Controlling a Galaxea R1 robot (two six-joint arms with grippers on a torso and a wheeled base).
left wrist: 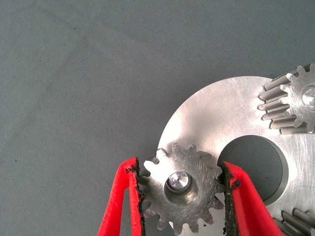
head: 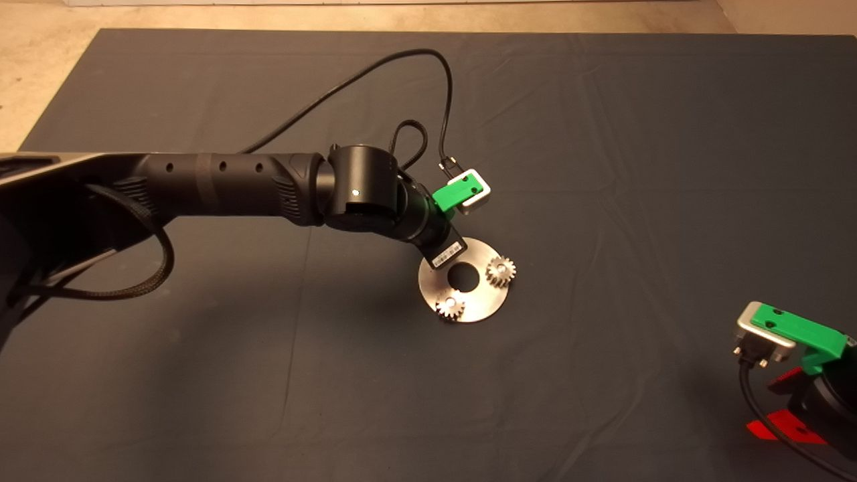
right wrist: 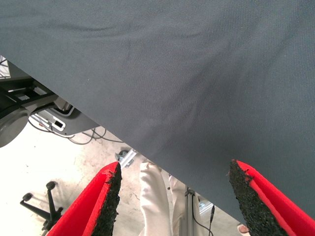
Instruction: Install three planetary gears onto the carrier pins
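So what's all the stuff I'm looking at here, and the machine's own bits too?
mat: one, dark grey, covering the table.
disc: one, shiny silver with a central hole, lying flat on the mat near the middle.
planetary gears: three, silvery. Two sit on pegs on the disc; the third is over the disc's edge, a peg tip showing in its bore, held between the fingers.
cables: several, black, looping by the two arms.
floor: beige, beyond the mat's edge.
person's leg: light trousers, beyond the mat in the right wrist view.
left gripper: green with red fingers, shut on the third gear.
right gripper: fingers open, parked at the lower right.
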